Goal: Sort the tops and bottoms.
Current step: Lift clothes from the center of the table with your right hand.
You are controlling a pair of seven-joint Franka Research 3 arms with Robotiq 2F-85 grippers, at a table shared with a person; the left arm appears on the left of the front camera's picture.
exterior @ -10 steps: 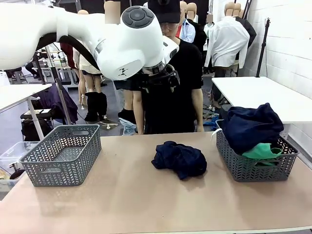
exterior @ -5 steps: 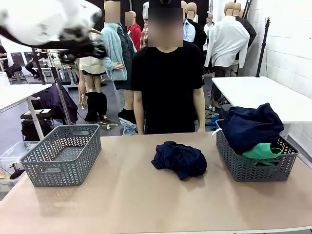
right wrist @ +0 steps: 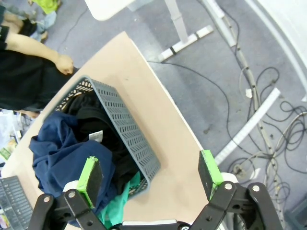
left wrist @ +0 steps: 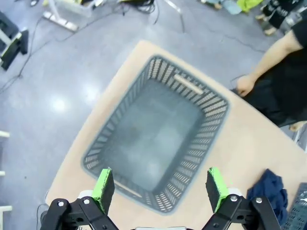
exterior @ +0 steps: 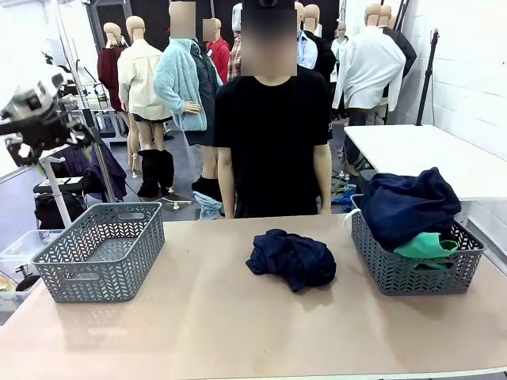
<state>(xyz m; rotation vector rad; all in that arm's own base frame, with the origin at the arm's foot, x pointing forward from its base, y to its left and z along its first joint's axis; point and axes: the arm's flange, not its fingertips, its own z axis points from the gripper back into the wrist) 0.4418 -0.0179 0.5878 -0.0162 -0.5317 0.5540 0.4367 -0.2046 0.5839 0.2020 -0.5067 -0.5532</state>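
Front view, table: we see two grey lattice baskets and one loose garment on a tan table (exterior: 198, 317), with a person (exterior: 273, 142) standing at the far side.
Front view, bottoms: the teal-green bottoms (exterior: 428, 247) lie in the right basket (exterior: 416, 273), tucked under a heap of navy clothing (exterior: 408, 206) at its near corner.
Front view, loose piece: one crumpled navy garment (exterior: 291, 258) sits mid-table, between the baskets.
Front view, left basket (exterior: 103, 252): nothing shows in it.
Front view, left arm: a blurred gripper-like part (exterior: 32, 119) hangs high at the left edge.
Left wrist view: we look down on the left basket from above; the left gripper (left wrist: 160, 187) has its green pads spread wide, holding nothing.
Right wrist view: the right gripper (right wrist: 149, 175) is likewise spread wide and holds nothing, above the right basket, where a teal fold shows at the near rim.
Handling: we judge the bottoms light, limp and unbreakable; they will drape and may drag neighbours along.
Hold: pinch a raised fold of teal cloth, probably near the rim.
Count: two baskets, one teal piece, one loose navy piece; the heaped navy pile may be several garments, we cannot tell.
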